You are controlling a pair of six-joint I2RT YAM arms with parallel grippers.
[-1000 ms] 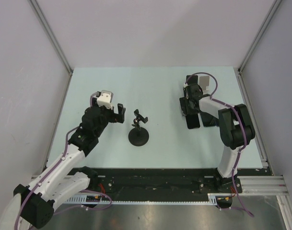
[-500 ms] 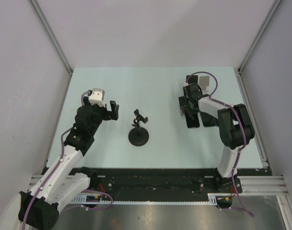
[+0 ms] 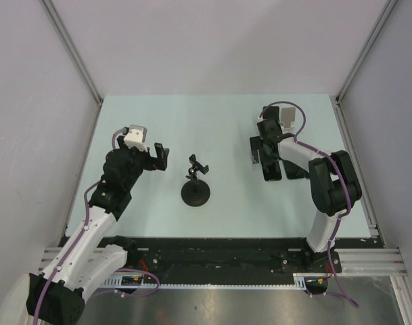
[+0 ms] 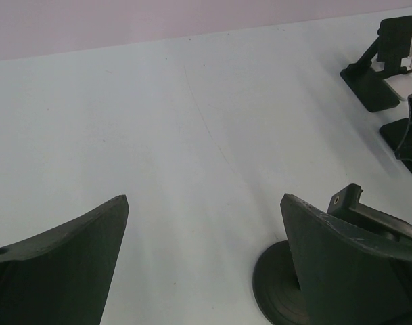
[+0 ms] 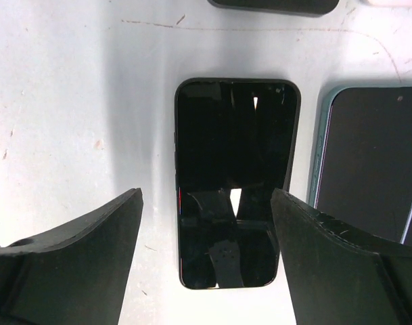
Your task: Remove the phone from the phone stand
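Right gripper (image 3: pixel 265 150) hangs fingers-down over the far right part of the pale table (image 3: pixel 212 122), its jaws spread wide and holding nothing. Directly beneath it a black phone (image 3: pixel 272 169) lies flat on the table, screen up. In the right wrist view the gripper's two dark fingers (image 5: pixel 77 264) frame the phone (image 5: pixel 236 183), whose glossy screen mirrors the gripper above. A second phone (image 5: pixel 368 156) in a teal case lies just beside it, parallel, on the right of that view.

Near the middle of the table stands the black phone stand (image 3: pixel 195 188), a round base with a small clamp on a tilted stem, well apart from the phone. The left gripper (image 3: pixel 159 156) hovers near the stand on its left side, jaws likewise wide and empty. In the left wrist view the stand's base (image 4: pixel 273 294) shows partly behind one finger.
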